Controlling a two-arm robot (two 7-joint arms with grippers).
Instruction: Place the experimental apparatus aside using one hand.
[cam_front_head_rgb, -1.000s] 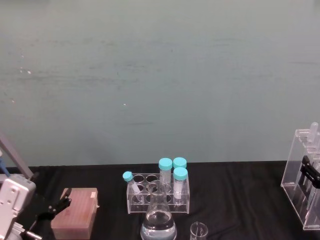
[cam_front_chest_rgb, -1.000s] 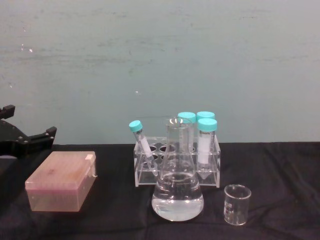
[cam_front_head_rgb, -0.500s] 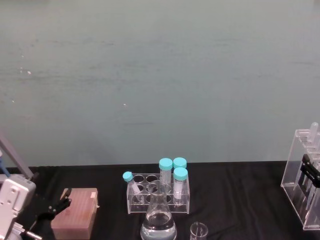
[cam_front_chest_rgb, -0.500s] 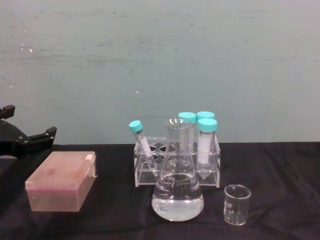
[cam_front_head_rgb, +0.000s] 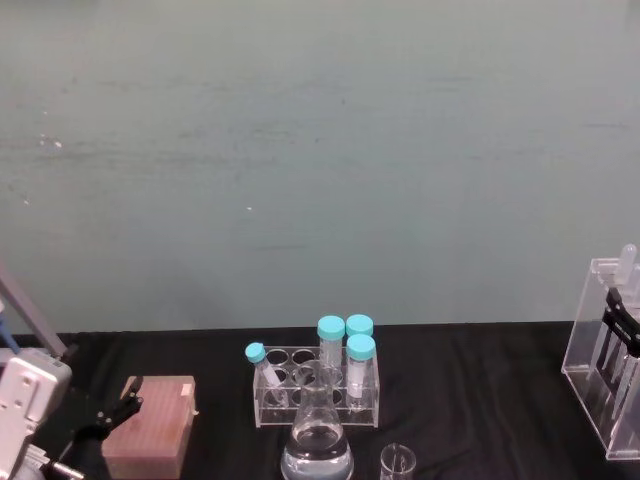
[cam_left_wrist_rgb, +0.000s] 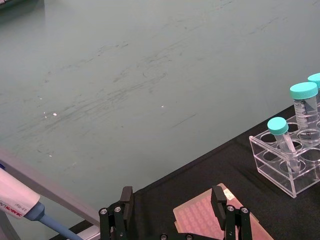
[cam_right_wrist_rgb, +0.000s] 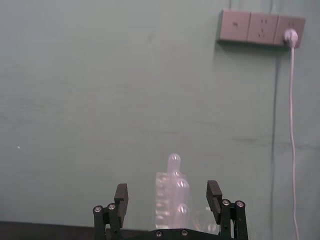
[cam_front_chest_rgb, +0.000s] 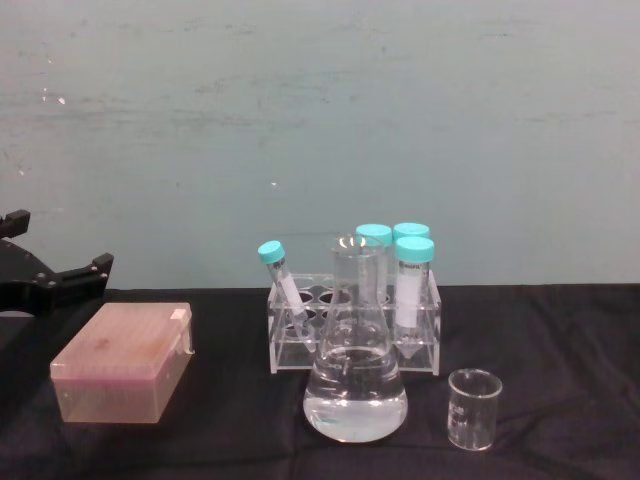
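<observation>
The tall acrylic stand (cam_front_head_rgb: 600, 372) with glass test tubes stands at the table's far right edge. My right gripper (cam_front_head_rgb: 624, 322) is up against its upper part, open. In the right wrist view the stand (cam_right_wrist_rgb: 173, 201) shows between and beyond the right gripper's (cam_right_wrist_rgb: 167, 196) spread fingers. The conical flask (cam_front_chest_rgb: 355, 385) with clear liquid stands at front centre, and the small beaker (cam_front_chest_rgb: 472, 408) is just to its right. Both also show in the head view, flask (cam_front_head_rgb: 317, 442) and beaker (cam_front_head_rgb: 397, 462). My left gripper (cam_front_head_rgb: 113, 414) is open at the far left.
A clear rack (cam_front_chest_rgb: 352, 322) of teal-capped tubes stands behind the flask. A pink tip box (cam_front_chest_rgb: 124, 362) lies at the left, just under the left gripper (cam_left_wrist_rgb: 172, 199). A pipette (cam_left_wrist_rgb: 21, 206) leans at the far left. Black cloth covers the table (cam_front_chest_rgb: 560, 340).
My right gripper has risen a little along the acrylic stand. The stand and the other labware have not moved. The left arm is still.
</observation>
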